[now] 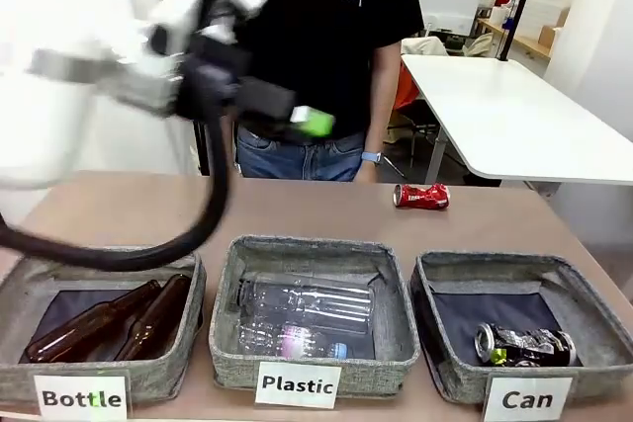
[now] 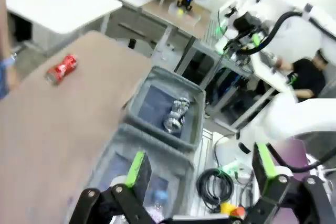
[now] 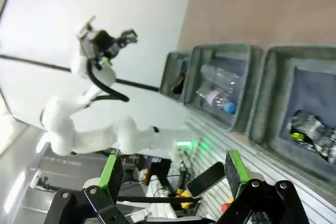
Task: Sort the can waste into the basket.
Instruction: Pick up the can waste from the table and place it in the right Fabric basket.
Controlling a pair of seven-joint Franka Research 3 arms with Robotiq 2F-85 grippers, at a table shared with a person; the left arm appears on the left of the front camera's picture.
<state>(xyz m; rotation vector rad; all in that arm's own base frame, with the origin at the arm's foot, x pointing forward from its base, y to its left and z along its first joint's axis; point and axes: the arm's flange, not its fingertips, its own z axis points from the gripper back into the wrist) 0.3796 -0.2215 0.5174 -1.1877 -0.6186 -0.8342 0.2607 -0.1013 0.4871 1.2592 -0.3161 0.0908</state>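
Note:
A dented red can lies on its side on the brown table, beyond the baskets and just in front of the person. A black-and-silver can lies inside the grey basket labelled "Can" at the front right. My left gripper is raised high over the table's left half, blurred. Its wrist view shows it open and holding nothing, with the red can and the Can basket far below. My right gripper is open and bare, off the table's near edge beside the Can basket.
The "Plastic" basket in the middle holds clear bottles. The "Bottle" basket on the left holds two brown glass bottles. A person stands at the far edge, behind the left gripper. A white table stands at the back right.

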